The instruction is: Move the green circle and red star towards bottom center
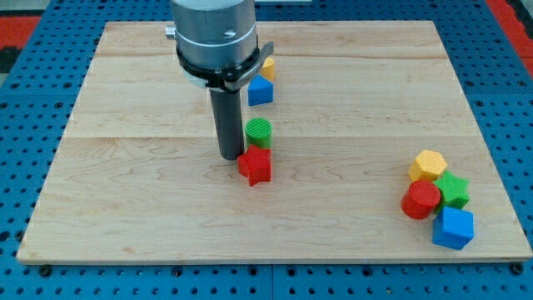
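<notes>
yellow block (268, 67) mostly hidden behind arm, arm (213, 33) cropped at top
</notes>
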Motion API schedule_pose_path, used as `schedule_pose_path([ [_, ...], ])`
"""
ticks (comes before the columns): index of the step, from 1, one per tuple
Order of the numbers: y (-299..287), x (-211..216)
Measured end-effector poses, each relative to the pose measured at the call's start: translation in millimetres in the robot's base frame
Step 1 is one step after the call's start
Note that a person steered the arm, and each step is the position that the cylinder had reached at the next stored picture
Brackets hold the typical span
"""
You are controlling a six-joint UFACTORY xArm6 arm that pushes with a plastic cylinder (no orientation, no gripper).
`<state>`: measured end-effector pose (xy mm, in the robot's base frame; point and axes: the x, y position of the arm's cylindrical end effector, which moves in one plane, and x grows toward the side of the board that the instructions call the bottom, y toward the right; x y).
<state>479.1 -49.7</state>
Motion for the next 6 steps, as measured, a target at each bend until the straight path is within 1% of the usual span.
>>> schedule_pose_path([
  [1,0,-4],
  [2,1,-25],
  [3,1,-67],
  [4,13,-90],
  [5,32,-91],
  [6,32,-84],
])
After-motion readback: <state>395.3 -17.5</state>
